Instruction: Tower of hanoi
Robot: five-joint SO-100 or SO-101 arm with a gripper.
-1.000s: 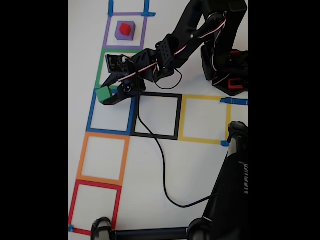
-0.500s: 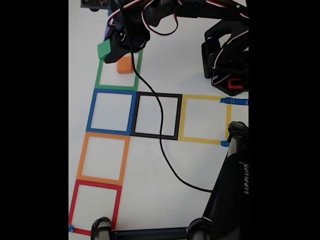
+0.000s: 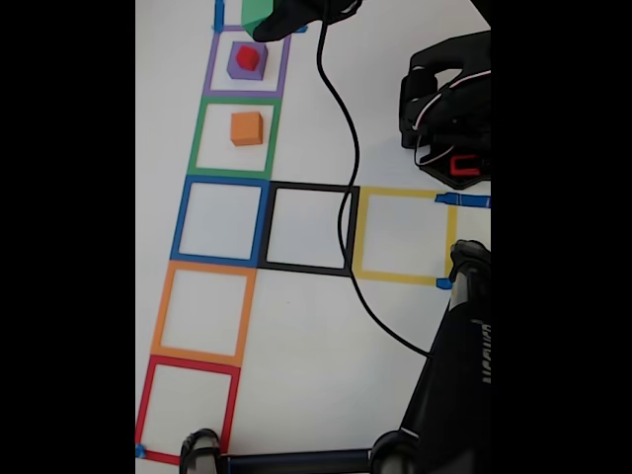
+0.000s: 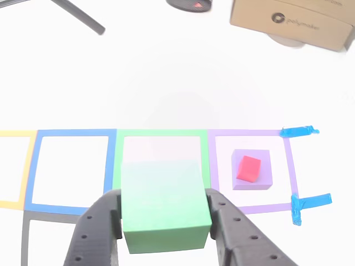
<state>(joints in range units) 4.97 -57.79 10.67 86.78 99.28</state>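
Observation:
In the fixed view, my gripper sits at the top edge, just beyond the purple tape square, shut on the green cube, which is held off the table. A purple cube stands in the purple square with the small red cube on top of it. An orange cube rests alone in the green tape square. The other view shows the green cube clamped in my gripper, between its two black fingers. There the purple cube and red cube lie to its right.
The arm's base stands at the right, and its black cable trails over the black tape square. A black stand fills the lower right corner. Blue, orange, red and yellow tape squares hold nothing. A cardboard box lies beyond the squares.
My gripper has carried the green cube up the fixed view, from the blue square's top edge, over the green square, to past the purple square. The orange cube is uncovered now.

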